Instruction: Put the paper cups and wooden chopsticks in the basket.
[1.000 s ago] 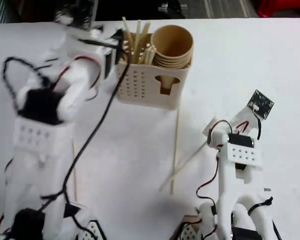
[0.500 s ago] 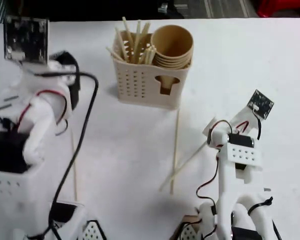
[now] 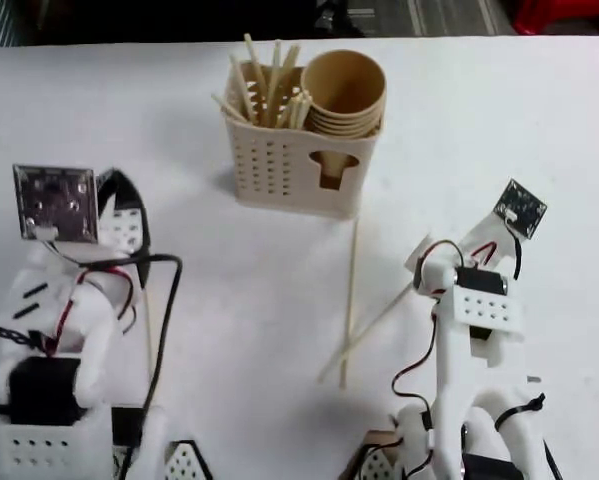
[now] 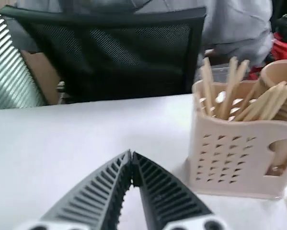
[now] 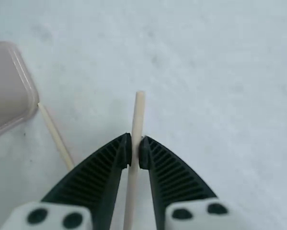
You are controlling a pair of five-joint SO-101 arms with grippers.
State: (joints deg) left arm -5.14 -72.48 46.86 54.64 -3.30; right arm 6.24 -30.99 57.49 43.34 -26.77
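my left gripper [image 4: 132, 154] hangs above the white table [image 3: 499, 120], its two black fingers pressed together with nothing between them. my right gripper [image 5: 134, 143] sits low over the table and pinches the diagonal chopstick [image 5: 138, 112], whose tip pokes out past my fingertips. that stick crosses the straight chopstick [image 3: 352, 270], which lies flat and runs from the foot of the basket [image 3: 289, 170] back toward my arms. a third chopstick [image 3: 147, 325] lies on the table beside my left arm. the basket stands upright toward the far side of the table, with the stacked paper cups [image 3: 344, 90] on my right arm's side of it and a bundle of chopsticks [image 3: 269, 90] standing next to them. beyond the far edge stands a black mesh chair [image 4: 109, 52].
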